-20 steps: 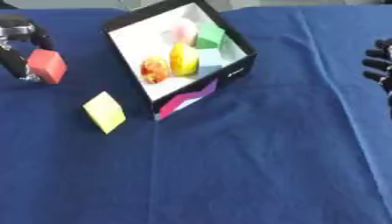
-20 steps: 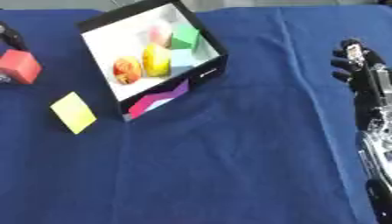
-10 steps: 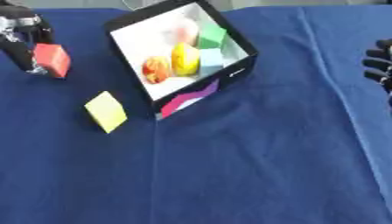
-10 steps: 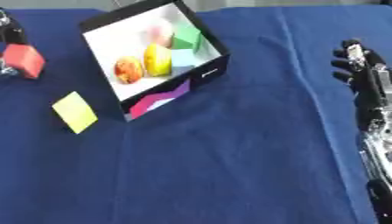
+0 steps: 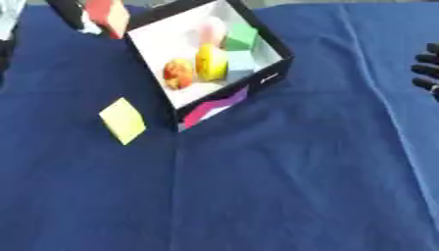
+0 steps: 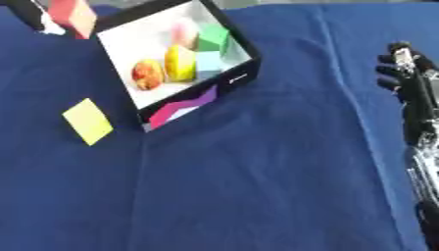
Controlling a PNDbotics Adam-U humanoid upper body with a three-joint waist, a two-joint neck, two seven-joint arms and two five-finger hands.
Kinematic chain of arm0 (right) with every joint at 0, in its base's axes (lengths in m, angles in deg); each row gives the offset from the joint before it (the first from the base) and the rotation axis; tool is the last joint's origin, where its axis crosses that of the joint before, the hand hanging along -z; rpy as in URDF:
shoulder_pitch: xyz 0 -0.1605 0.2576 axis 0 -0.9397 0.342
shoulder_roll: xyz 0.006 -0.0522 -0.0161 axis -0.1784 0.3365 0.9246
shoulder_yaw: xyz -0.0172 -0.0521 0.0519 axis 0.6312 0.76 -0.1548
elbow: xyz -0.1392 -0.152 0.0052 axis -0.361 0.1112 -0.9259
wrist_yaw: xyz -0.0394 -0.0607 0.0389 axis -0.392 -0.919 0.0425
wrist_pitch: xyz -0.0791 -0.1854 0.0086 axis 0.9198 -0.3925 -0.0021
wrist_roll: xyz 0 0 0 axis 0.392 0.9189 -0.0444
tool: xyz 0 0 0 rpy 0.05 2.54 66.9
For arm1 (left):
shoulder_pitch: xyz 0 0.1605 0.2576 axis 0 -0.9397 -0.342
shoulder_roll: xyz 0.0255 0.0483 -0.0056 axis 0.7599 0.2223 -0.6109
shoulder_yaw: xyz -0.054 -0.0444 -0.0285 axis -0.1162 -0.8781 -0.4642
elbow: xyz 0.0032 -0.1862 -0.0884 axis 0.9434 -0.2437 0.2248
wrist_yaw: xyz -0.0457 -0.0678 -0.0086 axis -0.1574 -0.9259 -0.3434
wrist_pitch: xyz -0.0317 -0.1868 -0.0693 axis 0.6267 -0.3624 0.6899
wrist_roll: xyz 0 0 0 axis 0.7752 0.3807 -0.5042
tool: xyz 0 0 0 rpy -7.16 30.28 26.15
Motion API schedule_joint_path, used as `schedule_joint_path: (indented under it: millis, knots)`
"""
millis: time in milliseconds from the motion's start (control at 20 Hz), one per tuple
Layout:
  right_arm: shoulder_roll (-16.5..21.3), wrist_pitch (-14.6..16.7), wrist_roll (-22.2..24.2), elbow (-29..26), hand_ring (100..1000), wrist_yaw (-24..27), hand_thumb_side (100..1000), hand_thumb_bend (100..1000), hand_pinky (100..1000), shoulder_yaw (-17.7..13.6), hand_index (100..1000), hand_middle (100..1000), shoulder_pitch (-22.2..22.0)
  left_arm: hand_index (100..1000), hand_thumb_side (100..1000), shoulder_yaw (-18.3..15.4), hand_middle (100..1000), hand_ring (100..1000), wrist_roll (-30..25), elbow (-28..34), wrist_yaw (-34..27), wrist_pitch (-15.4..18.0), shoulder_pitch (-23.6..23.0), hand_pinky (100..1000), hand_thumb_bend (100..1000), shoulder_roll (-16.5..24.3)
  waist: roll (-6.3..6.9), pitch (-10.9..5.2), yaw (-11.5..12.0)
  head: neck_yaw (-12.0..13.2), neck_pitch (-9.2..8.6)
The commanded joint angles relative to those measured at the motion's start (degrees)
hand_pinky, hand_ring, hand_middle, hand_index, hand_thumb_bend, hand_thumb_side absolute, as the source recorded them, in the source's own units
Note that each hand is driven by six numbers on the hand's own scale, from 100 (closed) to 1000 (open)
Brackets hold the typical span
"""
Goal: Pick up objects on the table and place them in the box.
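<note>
Even, bright light; whole picture soft with motion blur; faint shadow beside box (image 5: 257,44); no glare.

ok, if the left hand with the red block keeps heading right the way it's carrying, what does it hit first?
Probably the far-left corner of the black box with white interior. The left hand holds the red block just left of that corner. Height over the rim is unclear, so it may pass above.

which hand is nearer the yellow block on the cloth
Left. The left hand is up-left of the yellow block, holding a red block; the right hand rests far right.
</note>
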Motion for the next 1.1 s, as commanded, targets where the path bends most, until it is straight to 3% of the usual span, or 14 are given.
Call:
schedule_joint_path:
  millis: [50,500,600,700,800,850,950,1050,1100]
  knots:
    - [0.7,0.1,0.6,-0.9,822,0.4,794,100,838,0.1,843,753,1.1,543,100,1.5,497,611,1.8,2.2,-0.7,1.9,1.9,636,513,-2.0,-0.07,-1.84,-0.4,0.9,0.16]
    - [0.1,0.0,1.8,-1.1,822,0.7,794,100,839,1.2,843,754,2.5,599,100,2.0,539,633,5.4,-0.7,5.2,1.8,1.3,668,536,-7.5,0.08,-1.65,-2.1,1.8,0.39]
    - [0.0,0.1,1.7,-1.0,821,0.7,793,100,841,1.1,843,753,2.5,680,100,1.8,599,679,6.3,-1.0,6.4,1.4,1.2,719,555,-7.9,0.09,-1.58,-2.1,2.0,0.49]
    - [0.0,0.1,1.6,-1.1,821,0.8,793,100,841,1.0,843,753,2.5,817,100,1.7,762,787,7.4,-1.2,7.5,0.9,1.1,799,553,-8.1,0.07,-1.58,-2.1,2.2,0.51]
    - [0.0,0.1,1.6,-1.1,821,0.8,793,100,841,0.9,843,753,2.4,866,100,1.5,806,825,8.4,-1.3,8.3,0.5,1.2,836,530,-8.1,0.05,-1.62,-2.0,2.1,0.59]
    - [0.1,0.1,1.5,-1.1,821,0.8,793,100,841,0.9,843,753,2.3,890,267,1.3,816,839,9.2,-1.2,8.5,0.3,1.2,851,524,-8.0,0.04,-1.65,-1.9,2.1,0.66]
    - [0.1,0.1,1.5,-1.1,821,0.8,793,100,841,0.9,843,753,2.2,894,323,1.0,811,838,10.6,-1.2,8.6,-0.2,1.3,848,512,-7.8,0.03,-1.73,-1.8,2.2,0.68]
    - [0.2,0.1,1.5,-1.1,822,0.8,792,100,841,0.8,843,753,2.2,886,229,0.9,802,832,11.3,-1.4,8.1,-0.2,1.1,841,463,-7.5,0.06,-1.83,-1.6,2.1,0.66]
    - [0.2,0.1,1.4,-1.1,822,0.8,792,100,841,0.8,843,753,2.1,881,224,0.9,797,829,11.3,-1.4,7.7,-0.2,1.1,837,448,-7.1,0.09,-1.88,-1.5,2.0,0.68]
